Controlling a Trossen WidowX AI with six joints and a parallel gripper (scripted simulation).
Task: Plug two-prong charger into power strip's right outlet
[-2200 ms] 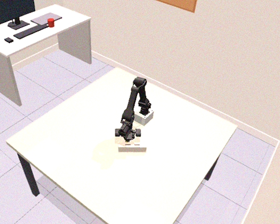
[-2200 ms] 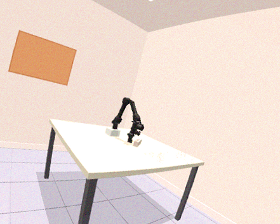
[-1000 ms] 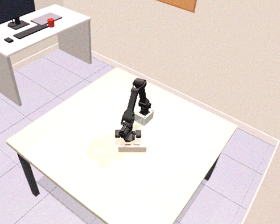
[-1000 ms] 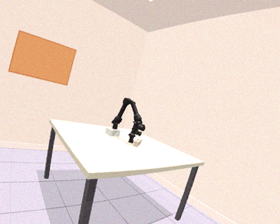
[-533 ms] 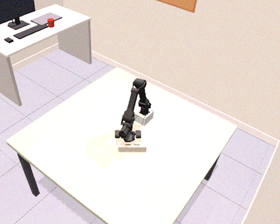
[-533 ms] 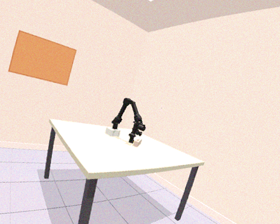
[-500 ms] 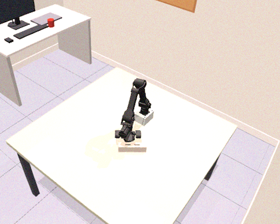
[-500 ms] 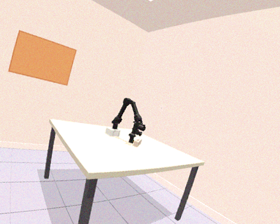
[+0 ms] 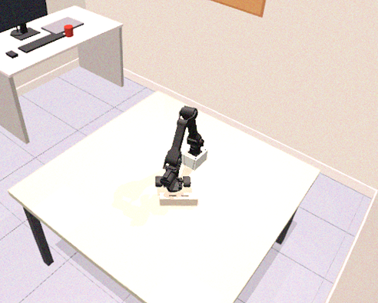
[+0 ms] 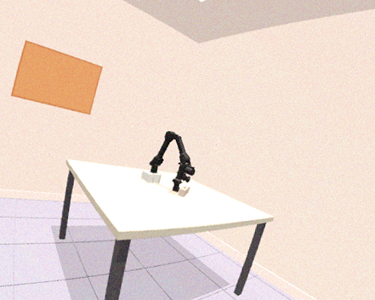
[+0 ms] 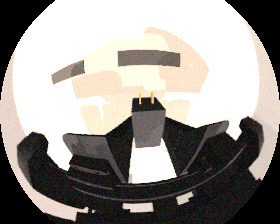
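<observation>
Charger [image 11: 148,126] sits clamped in the jaws, prongs [image 11: 146,98] bare and pointing toward the power strip [image 9: 178,200] [image 10: 183,191] [image 11: 102,56]; grasping looks done, straight insertion into its right outlet remains.

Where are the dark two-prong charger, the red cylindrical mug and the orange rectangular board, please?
Dark two-prong charger [image 11: 148,127]: wrist view, broad grey side.
Red cylindrical mug [image 9: 69,31]: top view, outer side.
Orange rectangular board [image 9: 235,0] [image 10: 58,77]: top and exterior views, flat face.
</observation>
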